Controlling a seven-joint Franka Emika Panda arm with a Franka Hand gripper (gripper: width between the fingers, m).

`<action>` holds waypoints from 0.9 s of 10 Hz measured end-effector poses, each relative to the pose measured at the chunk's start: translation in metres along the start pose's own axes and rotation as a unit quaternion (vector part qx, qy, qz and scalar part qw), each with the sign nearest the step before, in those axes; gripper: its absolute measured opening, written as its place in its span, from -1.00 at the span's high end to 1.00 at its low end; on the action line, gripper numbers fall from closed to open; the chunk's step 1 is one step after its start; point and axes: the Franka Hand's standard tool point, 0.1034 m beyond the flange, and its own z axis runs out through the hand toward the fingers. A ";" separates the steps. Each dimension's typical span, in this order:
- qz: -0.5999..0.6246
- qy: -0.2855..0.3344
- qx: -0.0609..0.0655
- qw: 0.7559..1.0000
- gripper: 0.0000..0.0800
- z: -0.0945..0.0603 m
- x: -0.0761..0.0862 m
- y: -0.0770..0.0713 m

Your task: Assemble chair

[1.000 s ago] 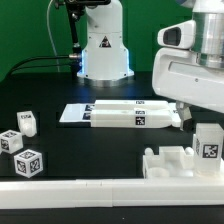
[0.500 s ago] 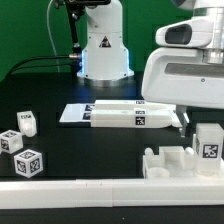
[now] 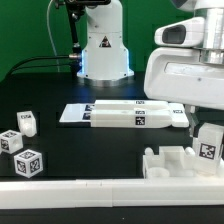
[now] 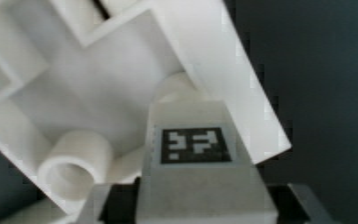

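Observation:
My gripper [image 4: 202, 203] stands over a tall white chair block [image 4: 194, 150] with a square tag. Its dark pads [image 4: 123, 200] sit at the block's two sides, closed in on it. In the exterior view the gripper [image 3: 202, 124] hangs at the right, above that block [image 3: 209, 147], which leans slightly. A white pegged chair piece [image 3: 168, 160] lies just beside it, also filling the wrist view [image 4: 87, 90]. Flat tagged slabs [image 3: 125, 113] lie mid-table. Three small tagged cubes [image 3: 27, 160] rest at the exterior view's left.
The robot base [image 3: 103, 50] stands at the back centre with cables behind it. A long white border rail [image 3: 90, 190] runs along the table's front edge. The table [image 3: 90, 140] is black.
The jaws have closed from wide open onto the tagged block. The gripper moved slightly on the level, and the block now leans instead of standing straight.

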 end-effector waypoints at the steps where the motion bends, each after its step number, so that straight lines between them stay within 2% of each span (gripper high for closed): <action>1: 0.067 0.002 -0.002 0.998 0.29 0.000 0.000 0.000; 3: 0.236 -0.018 0.006 0.972 0.29 0.001 0.003 0.004; 5: 0.397 -0.055 0.009 0.916 0.29 0.002 0.004 0.005; 7: 0.462 -0.071 0.008 0.884 0.29 0.002 0.004 0.007; 8: 0.470 -0.071 0.006 0.880 0.09 0.002 0.004 0.006; 9: 0.432 -0.065 0.001 0.900 0.09 0.003 0.001 0.007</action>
